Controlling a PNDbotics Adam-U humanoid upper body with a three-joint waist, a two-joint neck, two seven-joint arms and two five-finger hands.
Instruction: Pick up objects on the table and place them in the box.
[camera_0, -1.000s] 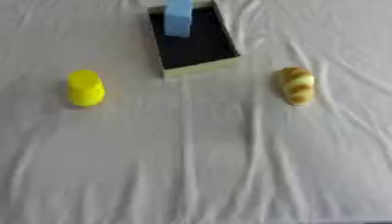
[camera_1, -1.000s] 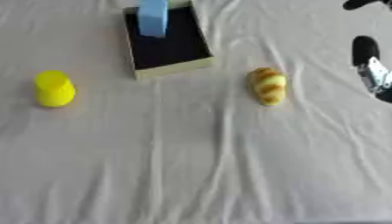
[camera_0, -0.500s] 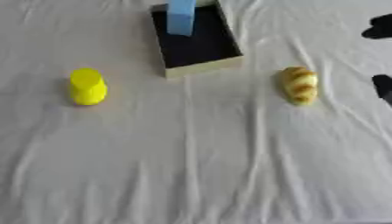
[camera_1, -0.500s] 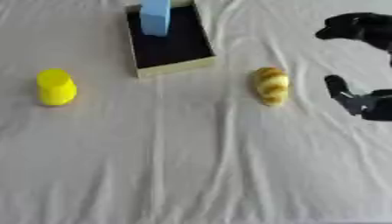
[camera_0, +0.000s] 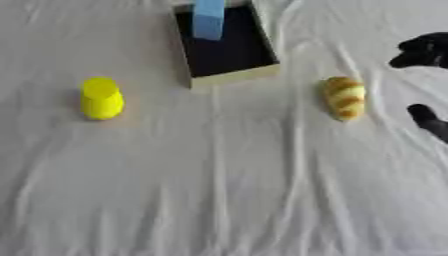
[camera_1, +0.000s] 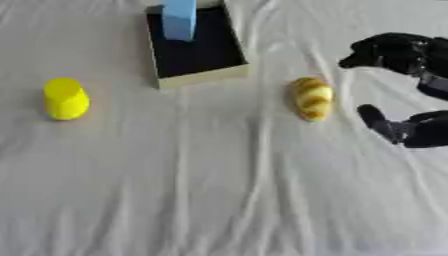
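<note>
A table (camera_0: 227, 200) covered with a wrinkled white cloth (camera_1: 219, 190) carried everything. On the cloth lay a box (camera_1: 199, 75) with a dark inside at the far middle, a yellow cup (camera_0: 101, 97) well apart to its left, and a golden bread roll (camera_1: 312, 98) to its right. A blue block (camera_0: 209, 19) stood in the box's far end.

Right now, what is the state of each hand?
Left hand: not in view.
Right hand: open, holding nothing, spread just right of the bread, not touching it.
</note>
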